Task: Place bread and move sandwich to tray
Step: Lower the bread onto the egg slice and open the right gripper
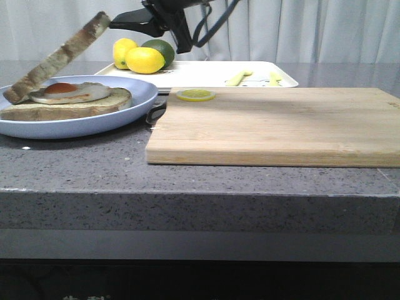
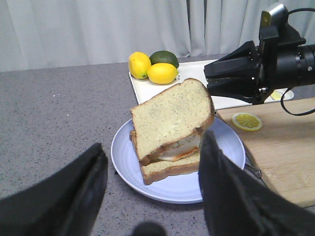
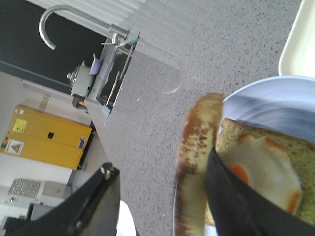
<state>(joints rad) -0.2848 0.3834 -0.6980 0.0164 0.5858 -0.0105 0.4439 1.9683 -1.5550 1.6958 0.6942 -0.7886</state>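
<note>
Seemingly released, bread point(image 2: 170, 115) leans tilted on the sandwich point(image 2: 172, 162).

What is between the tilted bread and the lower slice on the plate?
A fried egg lies between the bread and the lower slice, clearest in the front view.

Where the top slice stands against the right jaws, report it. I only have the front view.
Observer: In the right wrist view, the right gripper has its jaws wide apart. The bread seems to lie against one finger, not clamped.
Operator: Report the left arm; it is outside my frame.
Observer: The left gripper hangs short of the plate, jaws open, holding nothing.
Operator: Tell me how the slice lines up.
Observer: From the left wrist, the tilted bread's outline roughly matches the sandwich below, and the egg shows under its raised side.
</note>
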